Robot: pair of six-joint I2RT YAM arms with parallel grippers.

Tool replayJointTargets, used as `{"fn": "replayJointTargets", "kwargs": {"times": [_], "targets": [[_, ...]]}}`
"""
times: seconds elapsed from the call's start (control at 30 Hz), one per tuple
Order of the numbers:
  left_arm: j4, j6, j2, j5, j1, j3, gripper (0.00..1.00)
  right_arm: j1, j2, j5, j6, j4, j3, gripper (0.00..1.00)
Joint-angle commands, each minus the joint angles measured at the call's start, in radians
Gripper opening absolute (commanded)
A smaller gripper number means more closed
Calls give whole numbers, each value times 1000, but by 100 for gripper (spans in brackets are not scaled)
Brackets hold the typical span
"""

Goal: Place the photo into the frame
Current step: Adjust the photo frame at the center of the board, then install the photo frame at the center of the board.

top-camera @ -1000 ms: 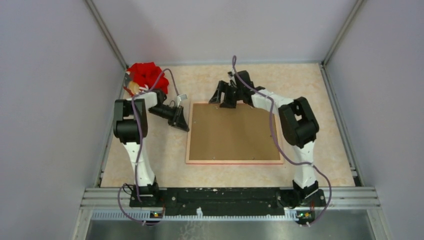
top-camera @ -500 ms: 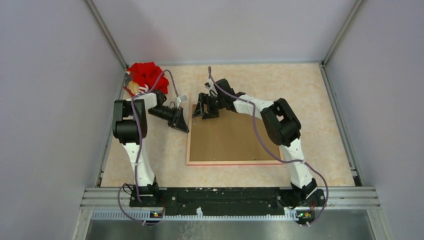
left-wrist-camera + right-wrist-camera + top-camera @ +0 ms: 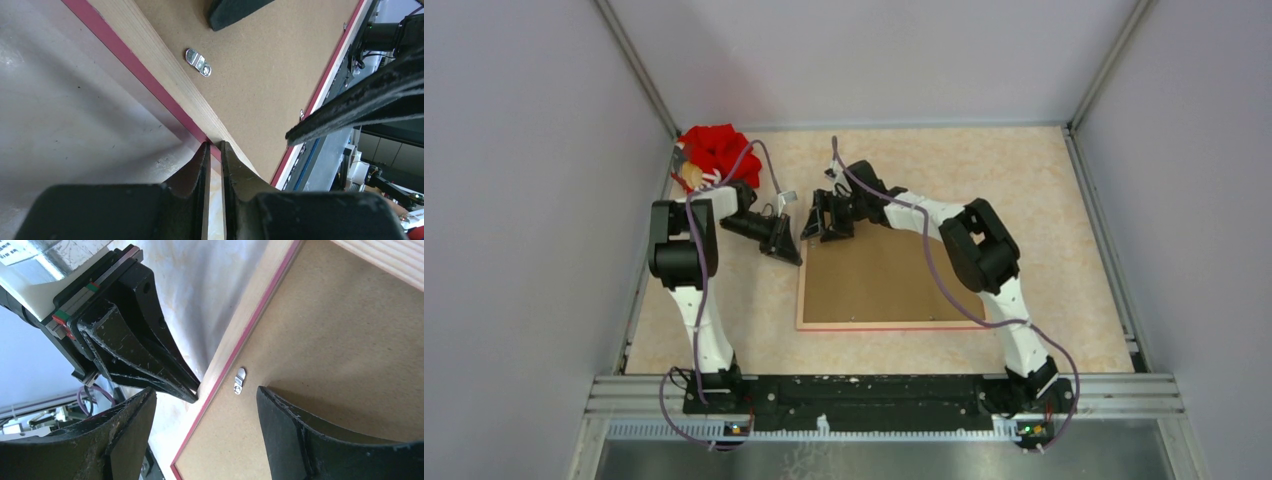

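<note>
The frame (image 3: 889,325) lies face down on the table, its pink rail showing round a brown backing board (image 3: 884,270). The photo is hidden. My left gripper (image 3: 792,252) is low at the frame's left rail near the far corner. In the left wrist view its jaws (image 3: 212,145) are shut to a thin slit, with the tips against the pink rail (image 3: 125,50). My right gripper (image 3: 826,230) is open above the frame's far left corner. In the right wrist view (image 3: 205,392) it spans the rail (image 3: 250,325) and a small metal clip (image 3: 240,381) and holds nothing.
A red bundle (image 3: 714,148) lies in the far left corner. Grey walls close in the table on three sides. A metal rail (image 3: 884,390) runs along the near edge. The two grippers are close together at the frame's far left corner.
My right gripper has moved left along the frame's far edge, from its middle to the far left corner, still open. The left arm and the frame have not moved.
</note>
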Motion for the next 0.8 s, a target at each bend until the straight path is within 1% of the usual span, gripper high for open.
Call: {"fn": "replayJointTargets", "kwargs": {"times": [0.0,0.37,0.77], "targets": [[52,36,-23,-90,-6,-12,17,30,43,5,4,-6,33,74],[53,38,-32,-97,-6,-12,16,37,61,-8,20,1,57,73],[41,48,-31,-99,-6,-2,16,35,92,-58,24,-4,82,72]]}}
